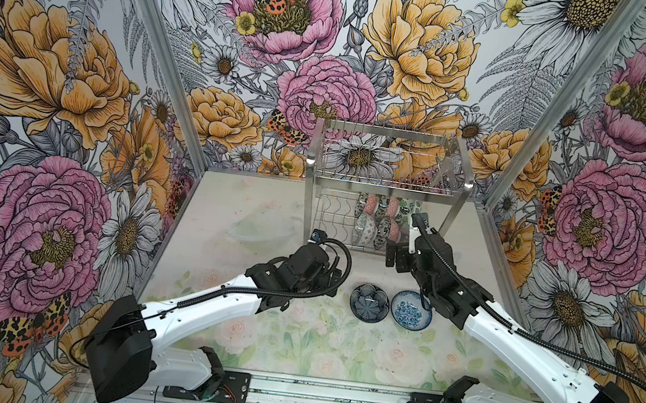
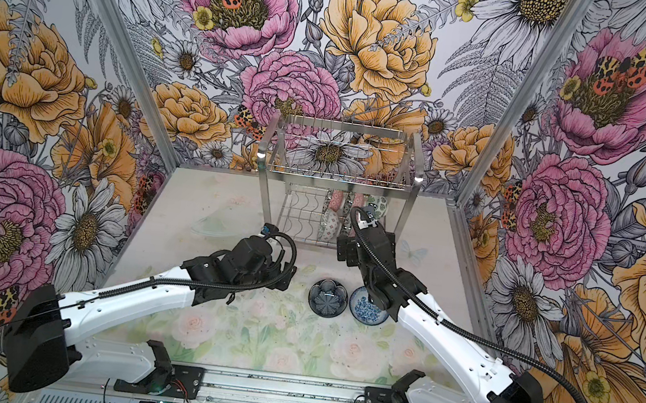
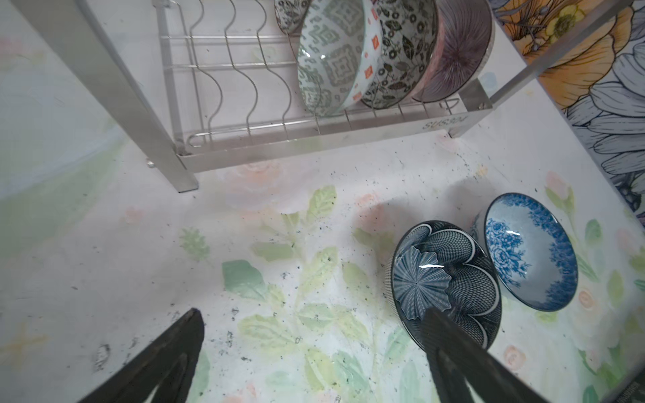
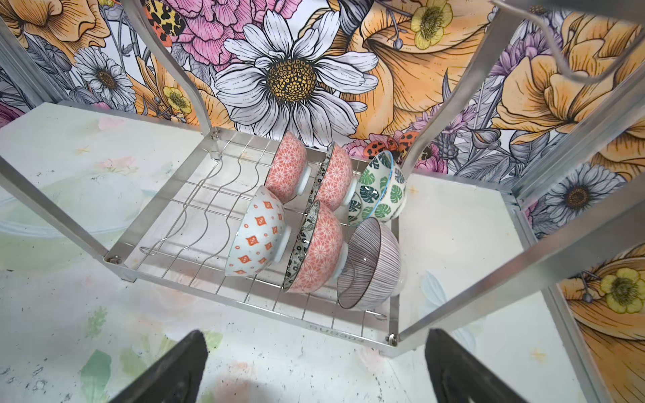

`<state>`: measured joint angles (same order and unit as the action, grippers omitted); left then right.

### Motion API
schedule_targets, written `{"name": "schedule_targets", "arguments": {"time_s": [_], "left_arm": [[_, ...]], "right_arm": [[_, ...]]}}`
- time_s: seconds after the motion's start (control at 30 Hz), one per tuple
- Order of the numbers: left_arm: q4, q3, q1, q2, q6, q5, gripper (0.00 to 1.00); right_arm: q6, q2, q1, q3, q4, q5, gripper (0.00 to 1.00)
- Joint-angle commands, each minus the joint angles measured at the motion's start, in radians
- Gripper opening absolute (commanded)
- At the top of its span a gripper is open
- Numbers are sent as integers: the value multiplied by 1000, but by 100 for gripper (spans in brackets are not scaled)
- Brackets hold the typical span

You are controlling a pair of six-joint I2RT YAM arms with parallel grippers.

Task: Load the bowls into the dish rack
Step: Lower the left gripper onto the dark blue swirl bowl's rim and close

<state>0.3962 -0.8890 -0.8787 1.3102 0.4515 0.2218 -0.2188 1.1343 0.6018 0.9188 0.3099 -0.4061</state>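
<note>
Big painted flowers, pink and orange, cover the walls (image 1: 56,73) all around my robot. The table (image 1: 295,345) is pale, with faint roses and leaves on it.

At the back of it stands the shiny dish rack (image 1: 388,184) with two shelves. On the lower shelf, at the right end, bowls stand on their edges between the wires. Through the right wrist camera I see a white bowl (image 4: 256,237) with orange diamonds, a striped bowl (image 4: 371,265), a green leaf bowl (image 4: 378,188) and three pink bowls (image 4: 319,247).

Two more sit on the table in front of the rack, side by side and right way up. One is a dark blue bowl (image 1: 369,302). Next to it is a light blue bowl (image 1: 410,310) with blue flowers, partly hidden by my right arm.

My left gripper (image 3: 314,314) hangs over the table just beside the dark blue bowl. Its jaws are wide apart with nothing between them. One finger crosses that bowl's rim in the left wrist camera, and I cannot tell if it touches.

My right gripper (image 4: 316,335) points at the front of the lower shelf, near the bowls there. Its jaws are wide apart too and hold nothing.
</note>
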Motion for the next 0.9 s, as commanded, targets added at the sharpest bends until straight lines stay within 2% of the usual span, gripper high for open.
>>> {"name": "schedule_targets", "arguments": {"time_s": [0.0, 0.33, 0.5, 0.6, 0.77, 0.87], "left_arm": [[-65, -50, -34, 67, 56, -63, 99], [-112, -135, -95, 288, 72, -138, 99], [-118, -159, -99, 341, 71, -164, 94], [-122, -165, -98, 365, 68, -177, 88], [-130, -175, -96, 405, 69, -189, 67], [-137, -180, -94, 433, 75, -194, 57]], "right_arm": [[-30, -10, -12, 0, 24, 21, 99], [-29, -16, -38, -11, 24, 37, 99], [-27, -24, -54, -19, 24, 47, 99], [-25, -26, -62, -21, 23, 54, 99], [-25, -26, -71, -24, 23, 64, 99], [-21, -27, -76, -22, 23, 67, 98]]}}
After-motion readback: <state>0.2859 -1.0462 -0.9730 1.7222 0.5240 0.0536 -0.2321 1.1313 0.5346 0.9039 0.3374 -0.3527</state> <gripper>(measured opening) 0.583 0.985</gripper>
